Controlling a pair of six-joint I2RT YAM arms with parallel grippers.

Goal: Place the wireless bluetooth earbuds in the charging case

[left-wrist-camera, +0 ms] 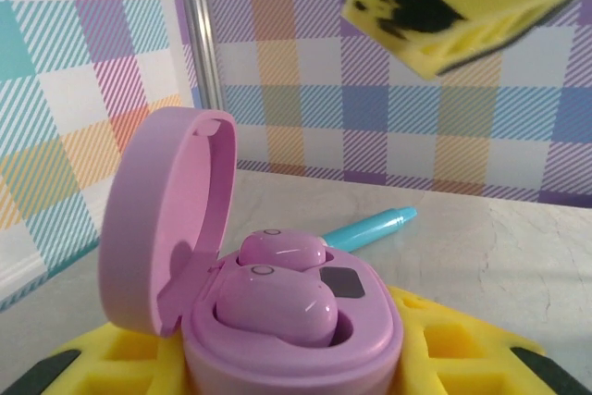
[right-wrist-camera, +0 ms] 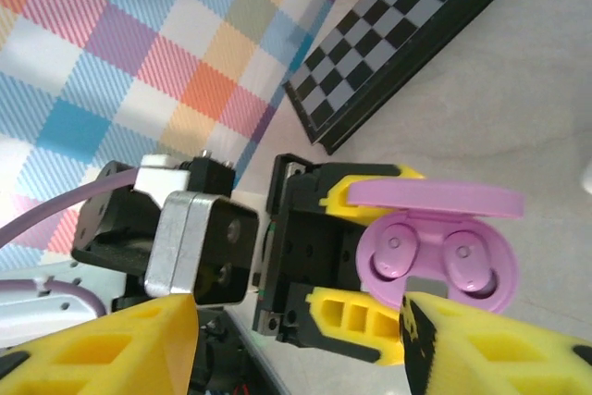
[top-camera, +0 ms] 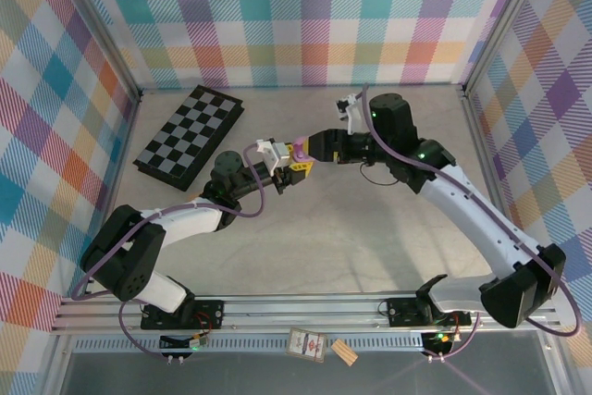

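purple charging case, hinged open, clamped in left gripper; both earbuds seated inside; right gripper wide open, empty, just beside, facing case mouth.

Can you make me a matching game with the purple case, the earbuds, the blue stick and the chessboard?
Things:
1. purple charging case
2. purple earbuds
3. turquoise stick
4. chessboard

Clues:
A. black and grey squares
B. lid swung open
C. tucked inside the case
D. lying on the table behind the case

Pairs: 1-B, 2-C, 3-D, 4-A
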